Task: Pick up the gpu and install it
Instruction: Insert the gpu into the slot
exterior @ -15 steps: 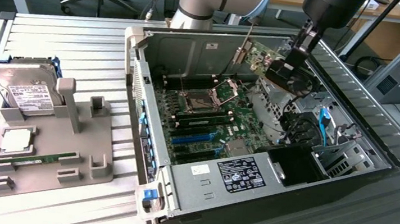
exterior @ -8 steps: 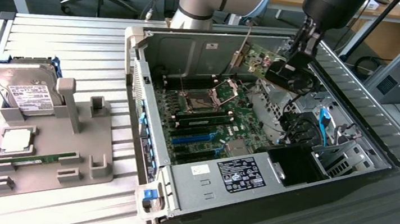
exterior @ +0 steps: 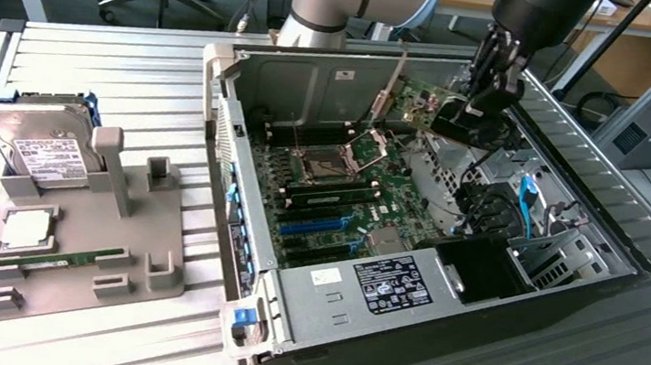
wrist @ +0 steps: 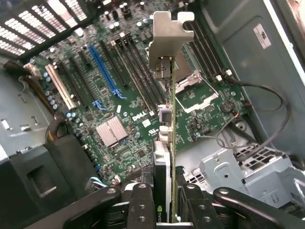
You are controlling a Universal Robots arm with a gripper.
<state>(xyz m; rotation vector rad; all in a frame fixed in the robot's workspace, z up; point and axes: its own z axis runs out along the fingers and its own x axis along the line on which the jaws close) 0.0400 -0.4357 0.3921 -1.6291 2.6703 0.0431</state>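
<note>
My gripper [exterior: 471,116] is above the open computer case [exterior: 411,294], shut on the gpu [exterior: 415,110]. The card hangs edge-on above the green motherboard [exterior: 337,193], near the case's far wall, with its silvery bracket [exterior: 395,85] pointing away from the gripper. In the wrist view the gpu [wrist: 166,143] runs straight out from between the two black fingers [wrist: 142,205], and its metal bracket [wrist: 169,33] is at the far end. The board with its blue slot [wrist: 102,71] and black slots lies below the card, not touching it.
On the exterior view's left, a grey fixture tray [exterior: 85,247] holds a silver hard drive [exterior: 42,146], a processor [exterior: 26,229] and a green memory stick [exterior: 52,260]. Inside the case are the open CPU socket [exterior: 328,160], black cables [exterior: 488,206] and a drive cage [exterior: 562,260].
</note>
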